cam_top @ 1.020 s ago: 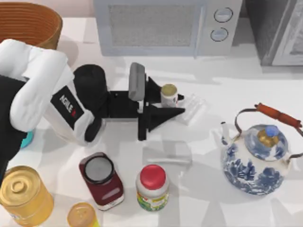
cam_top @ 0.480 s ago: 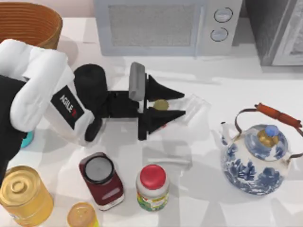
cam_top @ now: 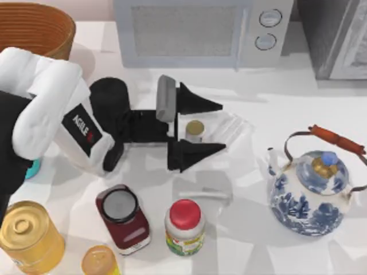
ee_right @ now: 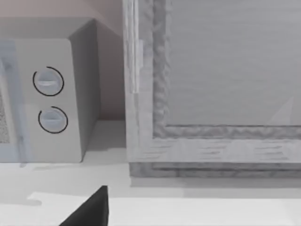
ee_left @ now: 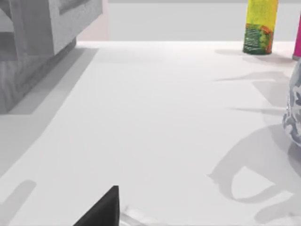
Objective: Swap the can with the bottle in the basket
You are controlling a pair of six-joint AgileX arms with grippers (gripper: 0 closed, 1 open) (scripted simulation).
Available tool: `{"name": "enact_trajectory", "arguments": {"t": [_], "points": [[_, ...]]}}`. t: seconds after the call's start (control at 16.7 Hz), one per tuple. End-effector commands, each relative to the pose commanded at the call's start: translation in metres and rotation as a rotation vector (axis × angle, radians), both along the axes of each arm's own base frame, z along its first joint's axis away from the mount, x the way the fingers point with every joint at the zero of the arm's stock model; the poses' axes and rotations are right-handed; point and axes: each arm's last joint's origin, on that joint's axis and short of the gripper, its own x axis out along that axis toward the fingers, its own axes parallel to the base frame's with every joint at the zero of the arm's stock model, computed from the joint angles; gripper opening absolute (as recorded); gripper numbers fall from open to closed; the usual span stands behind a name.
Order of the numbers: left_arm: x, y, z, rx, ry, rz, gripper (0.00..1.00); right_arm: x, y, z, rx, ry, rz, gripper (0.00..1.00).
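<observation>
Top view: the left gripper (cam_top: 202,127) is spread wide, its 2 fingers flanking the can (cam_top: 195,130) without touching it, at mid-table below the microwave (cam_top: 195,31). To grasp well, it should close evenly on the can's body, keeping it upright. The can is small and slim, gold-topped. The basket (cam_top: 49,28) stands at far left.

Left wrist view: 1 dark fingertip (ee_left: 101,209) over bare table.

Right wrist view: the microwave's dials (ee_right: 49,101); I cannot tell how the right gripper stands.
</observation>
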Motion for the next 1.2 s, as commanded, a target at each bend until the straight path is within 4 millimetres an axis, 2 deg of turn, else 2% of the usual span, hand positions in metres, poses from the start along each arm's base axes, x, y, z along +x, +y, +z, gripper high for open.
{"name": "enact_trajectory", "arguments": {"t": [0.3, 0.48, 0.66, 0.9, 1.02, 1.2], "points": [[0.001, 0.001, 0.0, 0.0, 0.0, 0.004, 1.0, 0.0, 0.0, 0.0, 0.0, 0.0, 0.0, 1.0], [0.002, 0.005, 0.014, -0.002, -0.006, 0.037, 1.0, 0.0, 0.0, 0.0, 0.0, 0.0, 0.0, 1.0], [0.002, 0.015, 0.048, -0.005, -0.013, 0.114, 1.0, 0.0, 0.0, 0.0, 0.0, 0.0, 0.0, 1.0], [-0.012, 0.037, 0.108, -0.003, -0.005, 0.266, 1.0, 0.0, 0.0, 0.0, 0.0, 0.0, 0.0, 1.0], [-0.026, 0.052, 0.14, -0.002, 0.003, 0.357, 1.0, 0.0, 0.0, 0.0, 0.0, 0.0, 0.0, 1.0], [-0.06, 0.078, 0.185, -0.001, 0.008, 0.513, 1.0, 0.0, 0.0, 0.0, 0.0, 0.0, 0.0, 1.0]]}}
